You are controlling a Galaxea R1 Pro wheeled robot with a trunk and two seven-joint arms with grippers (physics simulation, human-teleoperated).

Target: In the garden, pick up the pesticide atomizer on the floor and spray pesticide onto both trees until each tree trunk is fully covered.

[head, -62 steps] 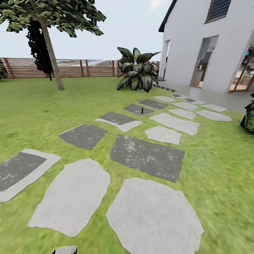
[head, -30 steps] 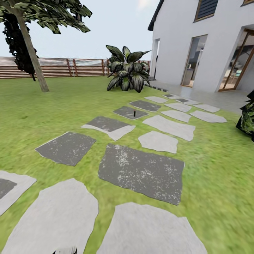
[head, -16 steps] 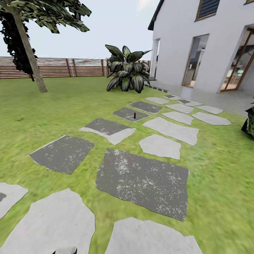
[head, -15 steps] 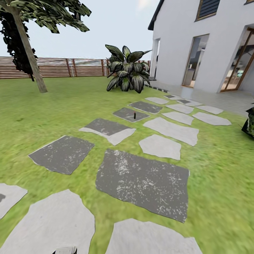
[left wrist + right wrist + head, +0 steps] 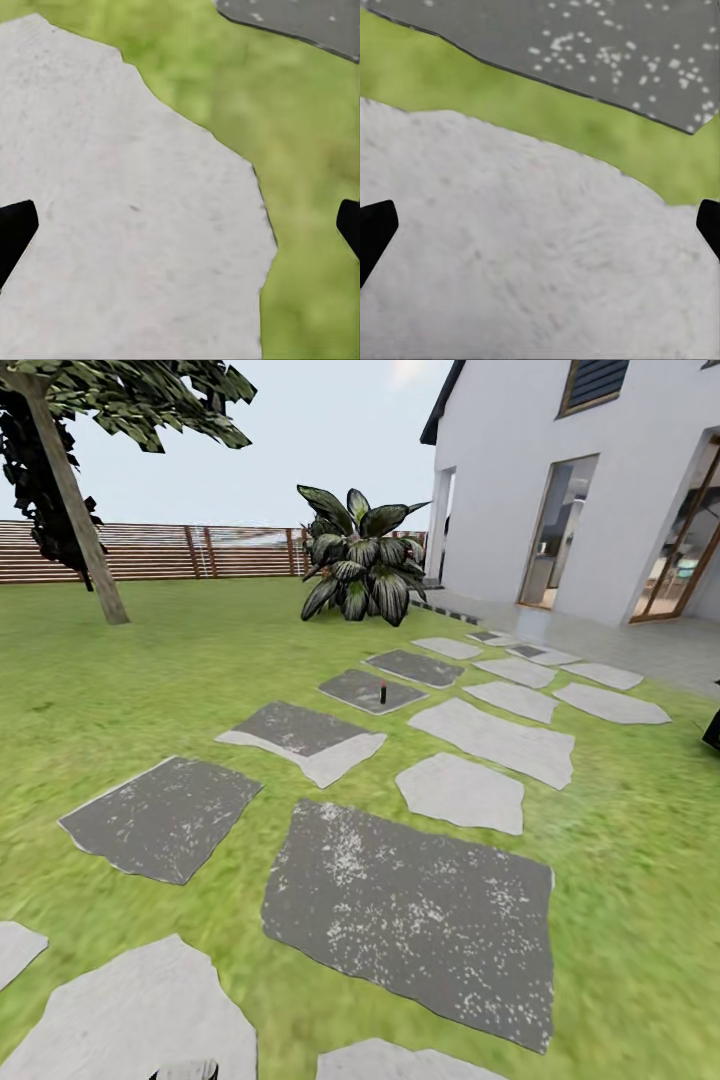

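One tiny dark red-topped pesticide atomizer (image 5: 382, 692) upright on grey slab (image 5: 370, 689) | judged light, rigid, tippy; I'd pinch its body | left gripper (image 5: 180, 225), right gripper (image 5: 540, 225) both spread, empty

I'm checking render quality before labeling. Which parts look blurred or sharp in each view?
Head view: the grass is smeared and textureless, while the dark slab and tiny atomizer keep crisp edges. Left wrist view: the pale slab is soft and the grass blurry. Right wrist view: the speckled dark slab is sharper than the grass strip.
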